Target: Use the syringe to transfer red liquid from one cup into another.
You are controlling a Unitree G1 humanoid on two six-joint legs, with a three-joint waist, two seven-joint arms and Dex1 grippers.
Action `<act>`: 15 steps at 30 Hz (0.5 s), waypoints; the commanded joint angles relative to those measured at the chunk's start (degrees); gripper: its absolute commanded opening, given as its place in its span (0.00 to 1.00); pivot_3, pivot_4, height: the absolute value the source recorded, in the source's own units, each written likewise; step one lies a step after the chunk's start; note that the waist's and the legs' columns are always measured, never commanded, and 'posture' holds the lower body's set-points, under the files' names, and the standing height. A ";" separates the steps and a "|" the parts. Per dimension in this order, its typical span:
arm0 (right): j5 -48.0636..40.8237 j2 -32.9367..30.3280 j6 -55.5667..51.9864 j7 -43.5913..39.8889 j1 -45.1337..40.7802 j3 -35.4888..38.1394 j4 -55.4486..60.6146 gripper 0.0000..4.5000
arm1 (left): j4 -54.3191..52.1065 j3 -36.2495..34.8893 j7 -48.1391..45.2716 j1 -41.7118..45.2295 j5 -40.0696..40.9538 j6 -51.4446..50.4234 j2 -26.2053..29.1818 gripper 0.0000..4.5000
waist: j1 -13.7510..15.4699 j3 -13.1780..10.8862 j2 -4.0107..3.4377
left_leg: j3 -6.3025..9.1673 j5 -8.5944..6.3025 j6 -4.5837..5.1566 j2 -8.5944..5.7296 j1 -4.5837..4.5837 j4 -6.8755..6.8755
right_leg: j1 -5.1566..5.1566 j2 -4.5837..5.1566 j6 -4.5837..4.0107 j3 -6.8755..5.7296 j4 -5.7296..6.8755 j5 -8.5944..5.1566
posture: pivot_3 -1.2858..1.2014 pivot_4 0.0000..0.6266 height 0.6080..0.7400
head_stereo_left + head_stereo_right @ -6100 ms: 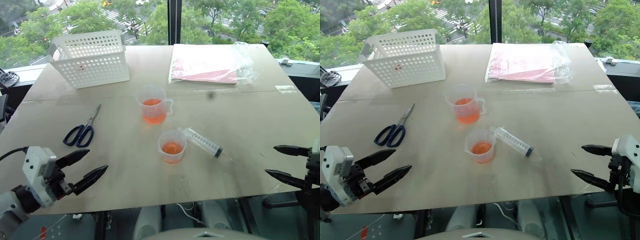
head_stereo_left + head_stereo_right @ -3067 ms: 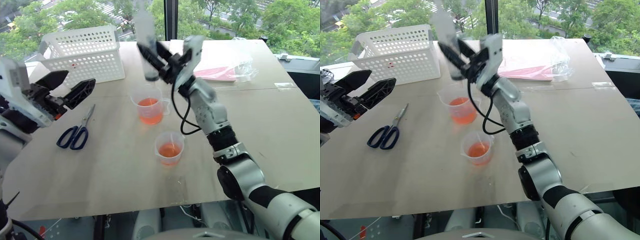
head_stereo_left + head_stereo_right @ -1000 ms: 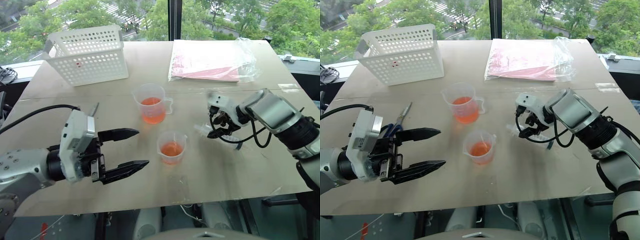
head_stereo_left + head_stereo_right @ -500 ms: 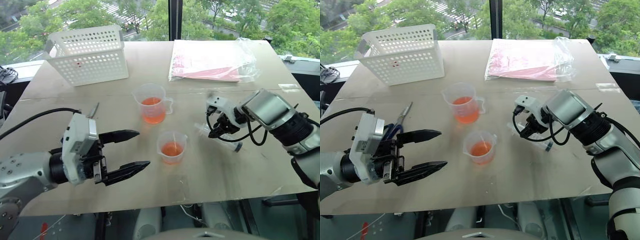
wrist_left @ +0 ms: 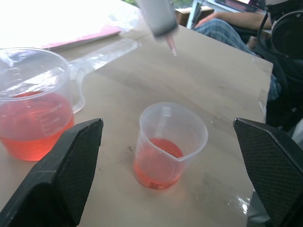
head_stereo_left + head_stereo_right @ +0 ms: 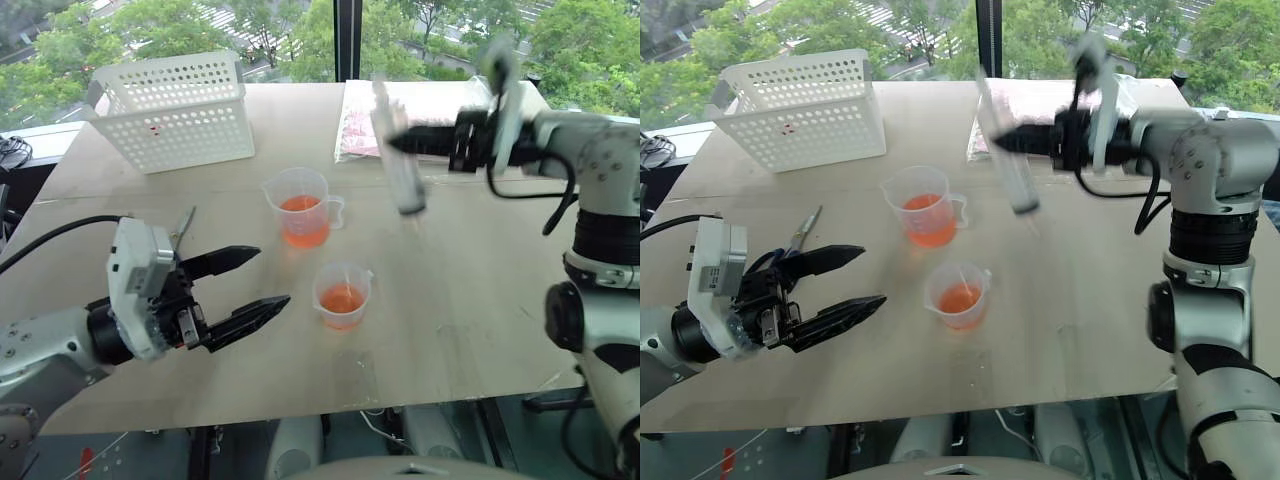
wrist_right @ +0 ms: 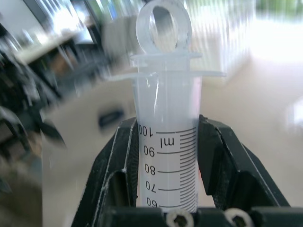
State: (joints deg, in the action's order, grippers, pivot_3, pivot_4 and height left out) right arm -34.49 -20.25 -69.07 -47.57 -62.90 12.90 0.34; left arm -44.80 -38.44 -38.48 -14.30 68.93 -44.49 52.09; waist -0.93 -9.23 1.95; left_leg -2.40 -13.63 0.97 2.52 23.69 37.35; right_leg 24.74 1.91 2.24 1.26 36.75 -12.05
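Right tool (image 6: 400,143): clamped on the syringe barrel, held up in the air above the bench; in the right wrist view the black fingers (image 7: 118,156) press against both sides of the barrel beside the printed scale.
Syringe (image 6: 397,165): off the bench, roughly upright with a slight tilt, tip down, plunger ring up; it hangs over the bare bench to the right of the two cups.
Left tool (image 6: 245,287): jaws spread wide, holding nothing, low over the bench and pointing toward the small cup; in the left wrist view that cup sits between its two fingers, touching neither.
Small cup (image 6: 342,294): upright, a shallow layer of red liquid inside, near the front middle of the bench.
Large cup (image 6: 303,207): upright with a handle, holding more red liquid, just behind the small cup.
Bench (image 6: 480,300): tan surface carrying everything.
Scissors (image 6: 800,240): lying flat, blue handles partly hidden behind the left arm.
White basket (image 6: 180,108): far left corner.
Plastic bag (image 6: 1040,105): pink contents, far right.
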 commanded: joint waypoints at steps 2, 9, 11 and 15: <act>3.12 16.62 24.99 8.08 2.14 -2.35 -0.81 0.30 | 4.80 -3.23 6.00 4.51 1.25 1.96 -0.65 1.00 | -0.36 -0.03 -0.05 | -0.03 0.01 -0.01 0.00 -0.02 0.01 | 0.02 0.00 0.01 0.03 0.05 0.02 | 0.52 0.24 1.00; 12.82 30.27 55.88 11.99 2.43 -8.67 -18.23 0.30 | 10.46 -6.25 11.14 9.55 -0.93 2.77 -0.14 1.00 | -0.79 -0.02 -0.02 | 0.16 0.06 -0.10 -0.10 0.14 0.02 | 0.03 0.11 -0.01 -0.16 0.03 0.04 | 0.52 0.24 1.00; 14.40 30.64 60.58 11.22 2.98 -10.55 -21.16 0.30 | 10.67 -6.86 10.76 9.65 -1.85 2.82 0.38 1.00 | -0.91 -0.03 0.00 | 0.14 0.06 -0.10 -0.18 0.15 0.02 | 0.00 0.23 -0.01 -0.16 -0.03 0.04 | 0.52 0.24 1.00; 17.17 30.00 67.18 10.62 5.49 -13.68 -24.42 0.30 | 12.20 -8.31 11.96 11.07 -2.27 2.28 1.27 1.00 | -1.23 -0.04 0.00 | 0.17 0.07 -0.12 -0.19 0.14 -0.05 | 0.02 0.26 -0.02 -0.21 -0.01 0.03 | 0.52 0.24 1.00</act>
State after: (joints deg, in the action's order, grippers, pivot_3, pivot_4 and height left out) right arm -18.29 8.12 -6.12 -36.35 -58.60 0.25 -24.29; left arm -32.71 -44.01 -27.17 -4.28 66.71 -42.95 52.13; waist -2.17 -9.27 1.95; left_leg -2.20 -13.57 0.84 2.34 23.82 37.27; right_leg 24.76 2.14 2.22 1.03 36.76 -12.02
